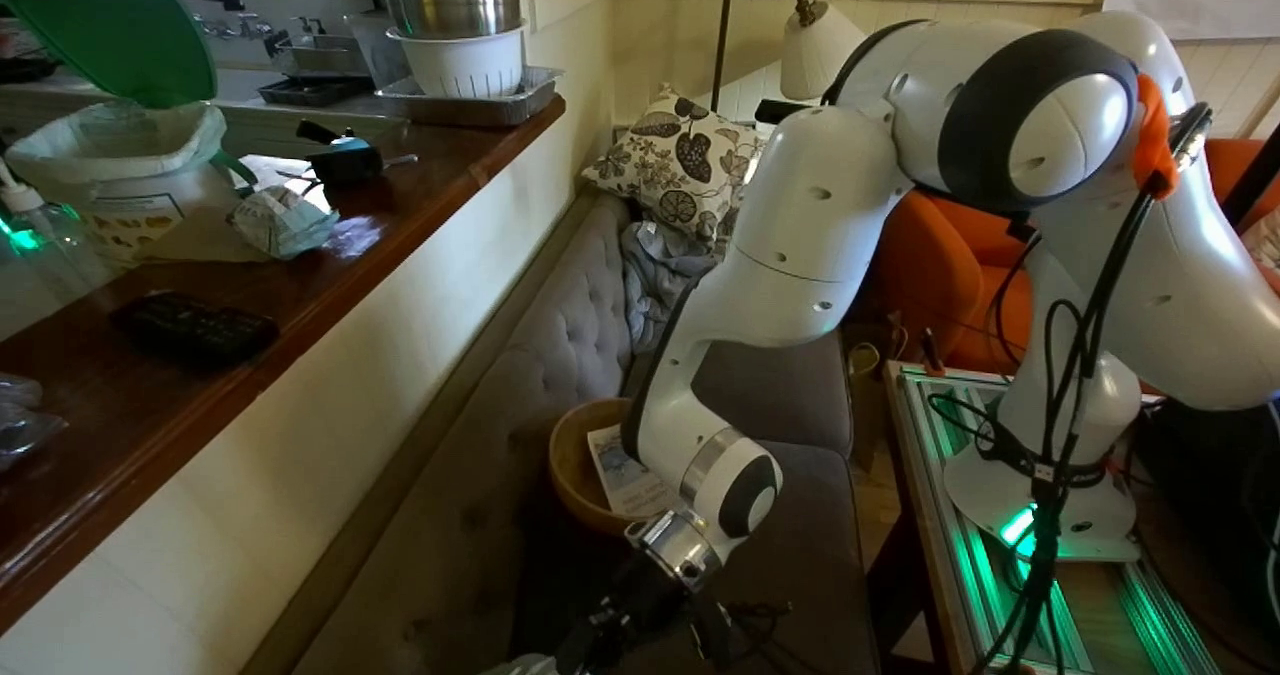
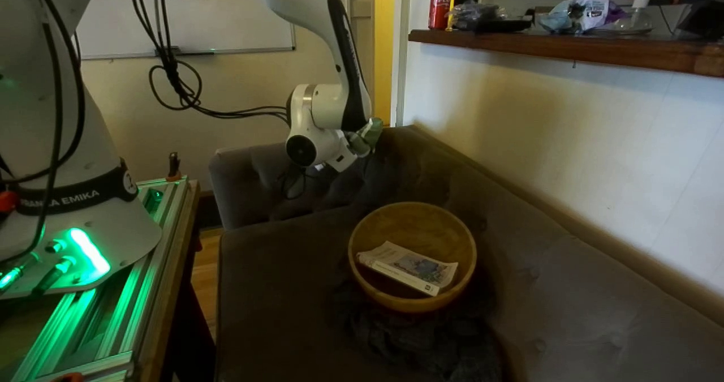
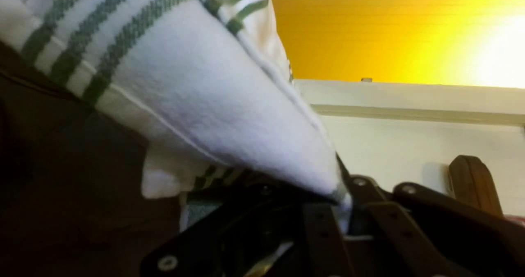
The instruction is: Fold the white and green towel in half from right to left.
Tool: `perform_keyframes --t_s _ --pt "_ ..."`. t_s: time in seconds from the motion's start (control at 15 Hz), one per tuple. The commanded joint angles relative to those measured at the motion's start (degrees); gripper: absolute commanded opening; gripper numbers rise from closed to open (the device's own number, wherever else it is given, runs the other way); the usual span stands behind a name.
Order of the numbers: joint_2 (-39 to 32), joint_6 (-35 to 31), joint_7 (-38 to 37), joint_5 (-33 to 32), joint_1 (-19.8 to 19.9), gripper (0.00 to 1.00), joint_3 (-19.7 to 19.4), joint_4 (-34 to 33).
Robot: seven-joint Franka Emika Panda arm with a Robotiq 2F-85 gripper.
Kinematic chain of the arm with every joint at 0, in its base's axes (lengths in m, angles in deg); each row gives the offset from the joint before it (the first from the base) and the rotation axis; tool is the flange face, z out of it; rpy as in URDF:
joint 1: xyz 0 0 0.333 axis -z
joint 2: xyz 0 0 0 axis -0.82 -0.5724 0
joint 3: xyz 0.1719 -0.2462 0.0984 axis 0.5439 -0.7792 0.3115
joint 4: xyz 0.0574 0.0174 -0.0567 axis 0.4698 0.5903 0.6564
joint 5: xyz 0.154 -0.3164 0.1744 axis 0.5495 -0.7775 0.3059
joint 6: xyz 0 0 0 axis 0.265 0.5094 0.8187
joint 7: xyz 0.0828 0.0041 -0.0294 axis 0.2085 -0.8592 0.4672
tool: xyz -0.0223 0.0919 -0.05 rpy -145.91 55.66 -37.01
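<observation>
White cloth towel with green stripes [image 3: 221, 88], creased, hanging above grey tufted sofa [image 2: 271, 291], end pinched in black jaws. Black band [image 2: 90, 193] on white robot base [image 2: 133, 232] reads FRANKA EMIKA, partly covered; red metal can [image 2: 440, 8], Coca-Cola; white paperback book [image 2: 404, 264], print too small.

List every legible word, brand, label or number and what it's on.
"FRANKA EMIKA", first word partly covered: black band around white robot base.
"Coca-Cola", blurred: red metal can.
Unreadable, too small or blurred: white paperback book, white green-lidded bin, crumpled white and purple packet, black arm strip.
</observation>
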Motion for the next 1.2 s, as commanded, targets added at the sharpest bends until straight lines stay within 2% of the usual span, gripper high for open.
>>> perform_keyframes --t_s 0.0,0.2,0.27,0.47,0.53,0.6,0.8,0.87,0.93,1.0,1.13 --pt "2.56 0.9 2.26 -1.12 -5.13 0.02 0.27 2.81" --pt "3.64 -0.15 10.06 2.56 -9.88 0.02 1.17 2.7" --pt "2.88 -1.68 14.45 1.5 -4.95 0.02 5.35 1.53" --pt "-0.01 -6.87 21.29 0.47 4.93 0.02 13.91 -2.67" --pt "1.31 -4.15 16.94 0.46 -1.56 0.02 9.02 -0.67" --pt "2.23 -3.28 15.67 1.04 -3.75 0.1 6.42 -0.74" --pt "1.99 -3.36 15.75 0.97 -4.13 0.1 5.88 -0.51" --pt "1.94 -3.38 15.78 0.96 -4.43 0.02 5.93 -0.51" --pt "1.37 -5.54 19.43 2.43 -1.44 0.02 9.26 -1.45" --pt "1.25 -8.02 20.63 0.51 1.67 0.02 11.69 -3.13" --pt "2.16 -13.9 24.58 0.46 3.54 0.02 14.44 -6.05"
